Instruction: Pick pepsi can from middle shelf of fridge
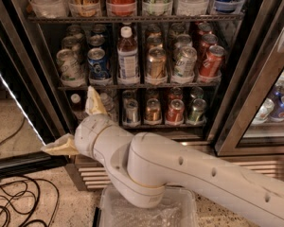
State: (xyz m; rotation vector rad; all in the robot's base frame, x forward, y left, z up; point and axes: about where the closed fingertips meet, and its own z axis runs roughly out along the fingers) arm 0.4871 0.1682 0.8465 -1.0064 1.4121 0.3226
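Here, gripper (68,119) fingers (95,103) splay below pepsi can (98,63).

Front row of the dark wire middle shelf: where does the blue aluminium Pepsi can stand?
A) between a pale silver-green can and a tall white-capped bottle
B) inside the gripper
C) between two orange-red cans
A: the blue Pepsi can stands between the pale silver-green can and the white-capped bottle; the open gripper sits below the middle shelf, empty.
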